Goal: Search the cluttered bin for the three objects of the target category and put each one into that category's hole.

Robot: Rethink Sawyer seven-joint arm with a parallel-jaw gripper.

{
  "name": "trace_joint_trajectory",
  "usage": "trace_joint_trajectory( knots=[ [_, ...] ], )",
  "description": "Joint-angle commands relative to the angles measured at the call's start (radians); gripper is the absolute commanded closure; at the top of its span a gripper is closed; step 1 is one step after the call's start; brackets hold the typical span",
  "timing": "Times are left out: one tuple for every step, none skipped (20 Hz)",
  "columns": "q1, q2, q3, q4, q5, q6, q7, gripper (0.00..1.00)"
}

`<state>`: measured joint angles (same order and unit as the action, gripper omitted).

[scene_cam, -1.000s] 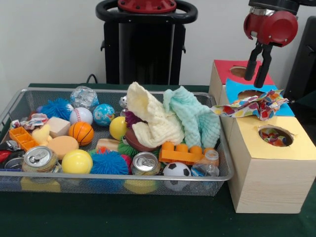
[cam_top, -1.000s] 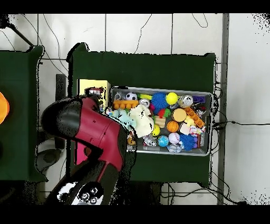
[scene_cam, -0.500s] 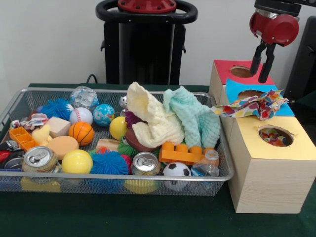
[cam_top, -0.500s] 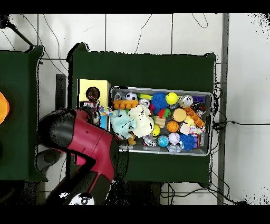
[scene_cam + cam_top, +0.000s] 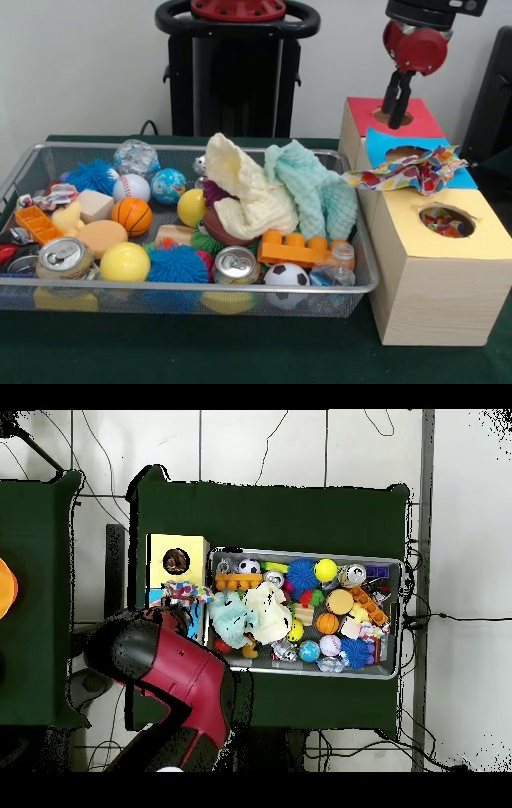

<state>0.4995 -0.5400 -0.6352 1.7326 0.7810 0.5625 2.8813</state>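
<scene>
Front view alone shows the pincer [image 5: 394, 118] over the blue-topped box

A plain pale wall [image 5: 80, 72] is seen behind the dark green cloth-covered table [image 5: 200, 352]. From overhead, a floor of large white tiles [image 5: 260, 444] crossed by thin black cables [image 5: 270, 434] is shown, and a second green-covered table [image 5: 35, 584] is placed alongside.

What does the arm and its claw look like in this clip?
A glossy dark-red rounded wrist housing under a black upper section, ending in a claw with two slim black fingers. From overhead, the arm is a bulky crimson shell with black joints.
</scene>
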Motion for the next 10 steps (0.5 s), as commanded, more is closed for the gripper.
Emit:
trace_joint_trajectory(
  knots=[
    [-0.035, 0.021, 0.152, 0.130, 0.069, -0.019, 0.236, 0.00],
    [-0.035, 0.027, 0.153, 0.125, 0.072, -0.024, 0.236, 0.00],
    [-0.036, 0.031, 0.154, 0.123, 0.073, -0.030, 0.235, 0.00],
    [-0.035, 0.034, 0.155, 0.118, 0.076, -0.034, 0.235, 0.00],
    [-0.029, 0.042, 0.146, 0.103, 0.071, -0.027, 0.243, 0.00],
    [-0.025, 0.046, 0.139, 0.093, 0.068, -0.023, 0.247, 0.00],
    [-0.023, 0.048, 0.132, 0.085, 0.064, -0.016, 0.249, 0.00],
    [-0.020, 0.050, 0.125, 0.074, 0.061, -0.008, 0.253, 0.00],
    [-0.020, 0.050, 0.117, 0.070, 0.056, -0.007, 0.250, 0.00],
    [-0.018, 0.053, 0.112, 0.061, 0.053, 0.000, 0.254, 0.00]
  ],
)
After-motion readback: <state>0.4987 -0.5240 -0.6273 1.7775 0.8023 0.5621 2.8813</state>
